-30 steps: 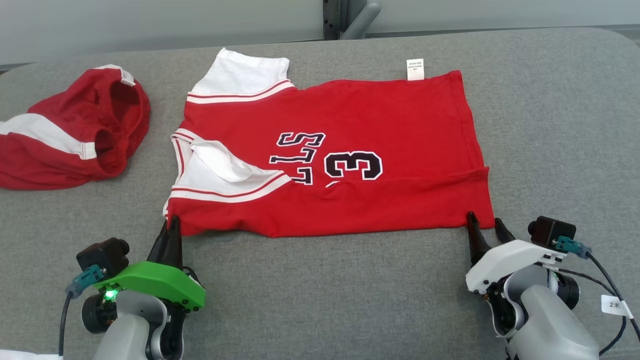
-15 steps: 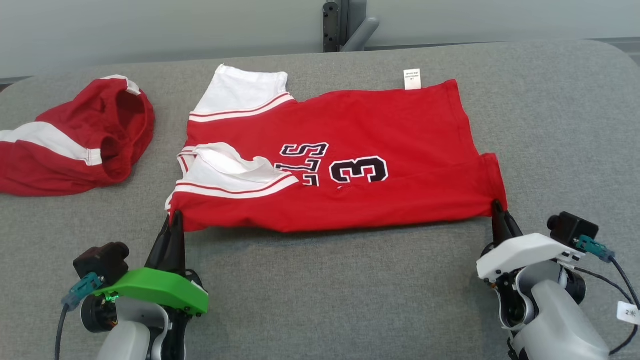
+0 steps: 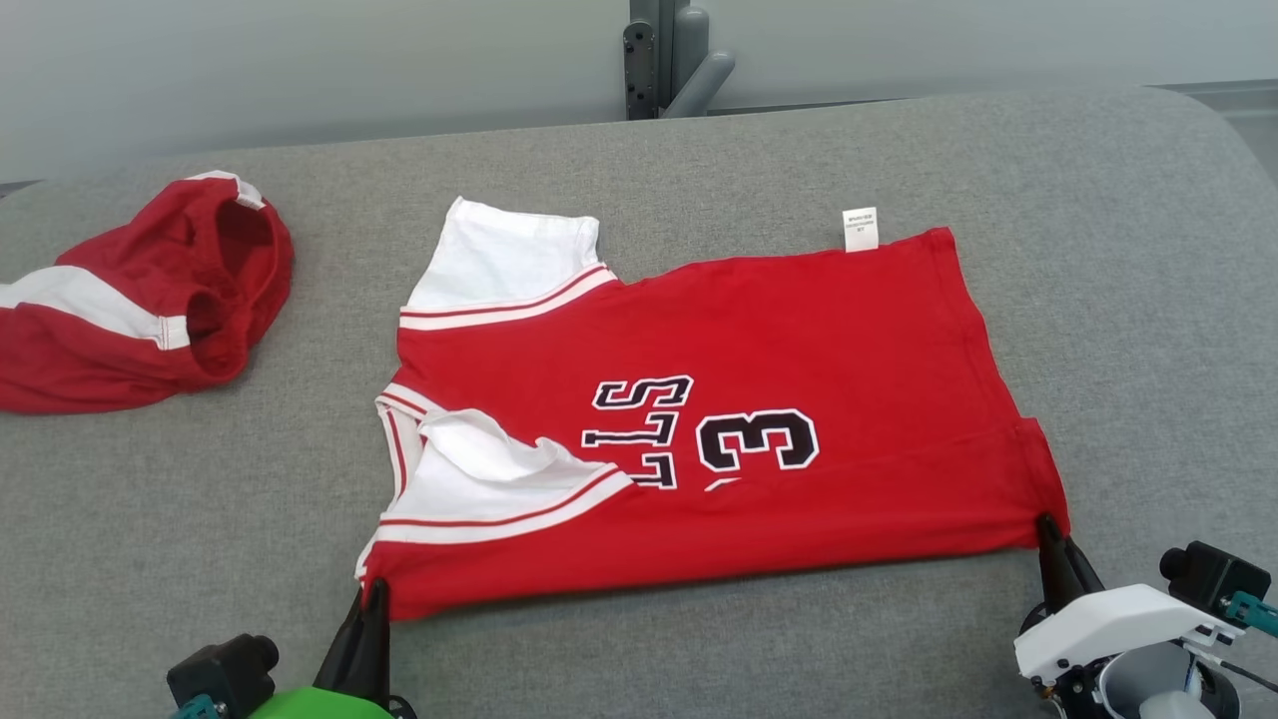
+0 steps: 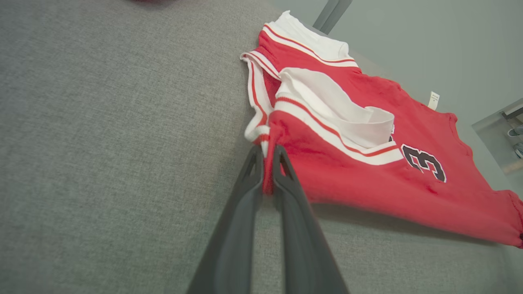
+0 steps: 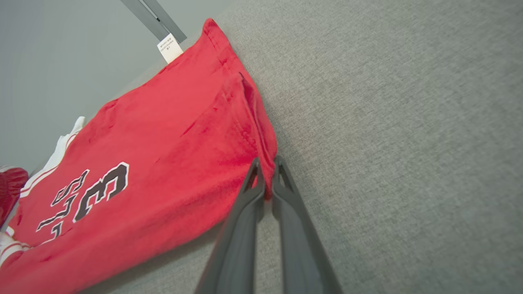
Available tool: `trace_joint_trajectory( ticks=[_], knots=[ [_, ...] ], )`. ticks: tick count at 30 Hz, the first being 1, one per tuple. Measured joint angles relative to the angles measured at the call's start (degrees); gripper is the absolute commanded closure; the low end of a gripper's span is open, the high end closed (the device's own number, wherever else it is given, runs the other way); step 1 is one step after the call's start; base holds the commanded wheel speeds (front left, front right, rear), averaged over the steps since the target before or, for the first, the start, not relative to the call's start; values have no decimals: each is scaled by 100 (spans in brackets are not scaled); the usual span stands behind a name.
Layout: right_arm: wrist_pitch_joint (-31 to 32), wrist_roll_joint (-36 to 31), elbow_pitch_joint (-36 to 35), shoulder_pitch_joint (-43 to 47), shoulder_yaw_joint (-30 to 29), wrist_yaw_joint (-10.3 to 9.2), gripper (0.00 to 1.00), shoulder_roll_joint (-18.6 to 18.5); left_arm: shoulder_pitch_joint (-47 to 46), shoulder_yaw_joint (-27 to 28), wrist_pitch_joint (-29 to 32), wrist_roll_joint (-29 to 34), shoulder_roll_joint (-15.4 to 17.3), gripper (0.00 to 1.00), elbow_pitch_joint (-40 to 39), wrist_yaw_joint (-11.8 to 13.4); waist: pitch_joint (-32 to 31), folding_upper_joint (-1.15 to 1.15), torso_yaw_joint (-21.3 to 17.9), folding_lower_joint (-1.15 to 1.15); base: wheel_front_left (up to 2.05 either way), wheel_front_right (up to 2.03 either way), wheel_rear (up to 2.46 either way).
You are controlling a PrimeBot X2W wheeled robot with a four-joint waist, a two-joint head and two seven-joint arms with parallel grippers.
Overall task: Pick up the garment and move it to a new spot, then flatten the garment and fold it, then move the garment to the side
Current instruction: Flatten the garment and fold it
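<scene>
Our left fingers [image 3: 367, 631] and right fingers [image 3: 1056, 559] are each clenched on a near corner of the jersey [image 3: 699, 399] lying mid-counter [image 3: 200, 539]; we judge either thin pinch could slip on lifting, dropping a corner and crumpling the fold.

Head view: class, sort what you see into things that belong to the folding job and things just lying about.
In the job:
red jersey
left gripper, jaws shut on its near shoulder corner
right gripper, jaws shut on its near hem corner

Lying about:
crumpled red-and-white garment at far left
grey post behind the table
</scene>
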Motion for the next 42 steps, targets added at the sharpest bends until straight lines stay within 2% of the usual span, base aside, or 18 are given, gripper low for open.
trace_joint_trajectory(
  ticks=[5, 12, 13, 15, 16, 17, 18, 19, 20, 26, 31, 38, 42],
  knots=[
    [211, -49, -298, 193, -96, 0, 100, 29, 155, -66, 23, -13, -46, 100, -14, 66, -5, 0, -25, 0, 0, 0, 0],
    [275, 36, -347, 320, 11, 0, 100, 36, 152, -86, 18, -9, -46, 100, 176, 104, 3, 0, -48, 0, 0, 0, 0],
    [274, 48, -357, 339, 12, 0, 97, 36, 152, -89, 14, -9, -46, 100, 192, 105, 7, 0, -56, 0, 0, 0, 0],
    [247, 68, -383, 366, -2, 0, 73, 38, 152, -89, 15, -9, -40, 100, 214, 107, 16, 0, -73, 0, 0, 0, 0],
    [242, 69, -405, 382, -10, 0, 56, 38, 152, -89, 15, -9, -33, 100, 214, 107, 21, 0, -84, 0, 0, 0, 0],
    [214, 70, -423, 396, -29, 1, 11, 42, 152, -87, 14, -9, -22, 95, 208, 107, 25, 0, -95, 0, 0, 0, 0],
    [189, 69, -448, 413, -47, 2, 0, 43, 152, -82, 1, 0, -2, 63, 183, 107, 30, 0, -108, 0, 0, 0, 0],
    [178, 66, -469, 425, -65, 1, 0, 42, 151, -73, -29, 25, 18, 9, 146, 111, 35, 0, -119, 0, 0, 0, 0],
    [172, 63, -489, 439, -92, -1, 0, 38, 148, -59, -30, 29, 36, 0, 112, 116, 39, 0, -131, 0, 0, 0, 0],
    [152, -93, -708, 456, -247, -1, 0, 35, 20, -11, 10, 137, 263, 0, -148, 172, 83, 0, -210, 0, 0, 0, 0],
    [170, -361, -1025, 424, -210, -1, 0, 34, -533, -40, 258, 357, 577, 0, -216, 154, 175, 0, -301, 0, 0, 0, 0],
    [414, -777, -1629, -87, 223, -1, 0, 34, -2275, -143, 909, 728, 1170, 0, 247, -105, 552, 0, -487, 0, 0, 0, 0],
    [506, -856, -1874, -428, 433, -1, 0, 26, -3295, -218, 1204, 842, 1317, 0, 747, -249, 860, 0, -599, 0, 0, 0, 0]
  ],
)
